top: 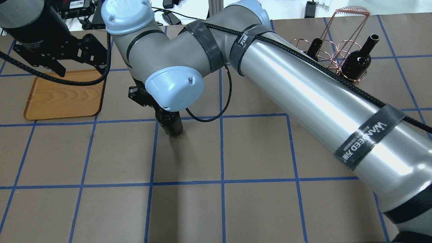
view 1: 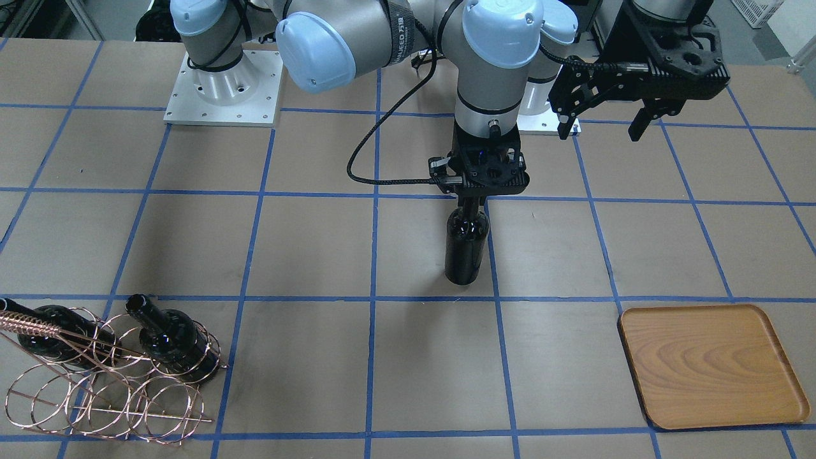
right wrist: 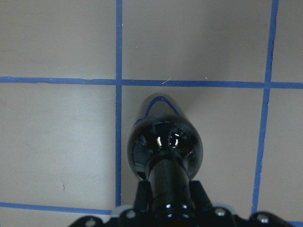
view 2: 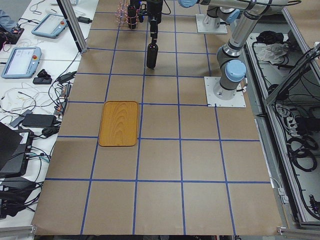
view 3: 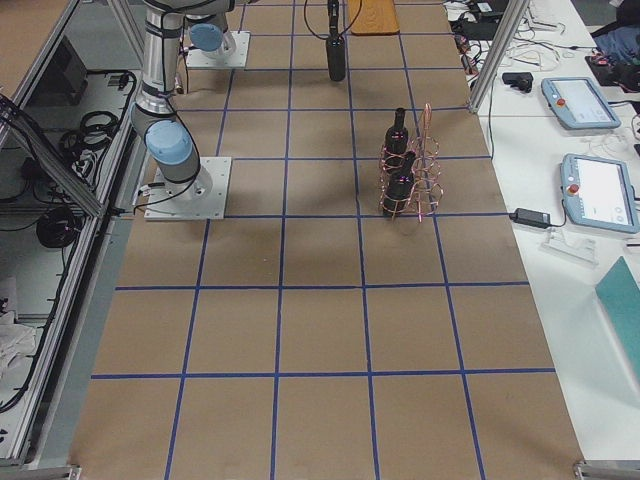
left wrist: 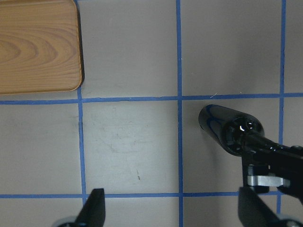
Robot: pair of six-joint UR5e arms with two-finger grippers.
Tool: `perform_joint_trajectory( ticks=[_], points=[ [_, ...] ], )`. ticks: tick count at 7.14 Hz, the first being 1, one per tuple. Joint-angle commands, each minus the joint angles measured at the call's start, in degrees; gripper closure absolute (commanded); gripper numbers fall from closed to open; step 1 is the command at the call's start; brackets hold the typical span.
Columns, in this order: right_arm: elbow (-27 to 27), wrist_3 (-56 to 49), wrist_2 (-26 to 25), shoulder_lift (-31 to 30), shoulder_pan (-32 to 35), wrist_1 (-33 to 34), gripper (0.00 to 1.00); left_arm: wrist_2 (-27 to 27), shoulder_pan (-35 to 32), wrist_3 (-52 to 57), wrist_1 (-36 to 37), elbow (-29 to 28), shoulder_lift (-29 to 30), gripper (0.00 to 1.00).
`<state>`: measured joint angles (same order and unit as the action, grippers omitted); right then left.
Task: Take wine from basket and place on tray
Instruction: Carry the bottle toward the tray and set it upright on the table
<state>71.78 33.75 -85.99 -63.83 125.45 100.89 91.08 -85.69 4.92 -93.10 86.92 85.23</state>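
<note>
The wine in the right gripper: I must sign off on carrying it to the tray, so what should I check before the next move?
1. Grip: right gripper shut on the neck of the wine: ok.
2. Pose: wine upright: ok.
3. Lift: base off the table: cannot tell.
4. Target: tray bare: ok.
5. Other arm: left gripper open, empty, apart from the wine: ok.
6. Leftovers: two other bottles seated in the basket: ok.
</note>
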Motion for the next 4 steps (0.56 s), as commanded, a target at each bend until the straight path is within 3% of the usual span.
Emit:
perform_joint_trajectory(
  ticks=[1, 3, 4],
  points=[
    [0.0, 0.6, 0.6, 1.1, 0.8, 0.0, 0.74, 0.1, -0.1, 0.0, -0.1, 0.0, -0.1, 0.00],
    [0.0, 0.8, 0.6, 0.7, 0.8, -0.1, 0.22, 0.0, -0.1, 0.0, 0.0, 0.3, -0.2, 0.00],
    [-0.1, 0.8, 0.6, -0.1, 0.8, -0.1, 0.05, 0.0, -0.1, 0.0, 0.0, 0.4, -0.2, 0.00]
  ],
)
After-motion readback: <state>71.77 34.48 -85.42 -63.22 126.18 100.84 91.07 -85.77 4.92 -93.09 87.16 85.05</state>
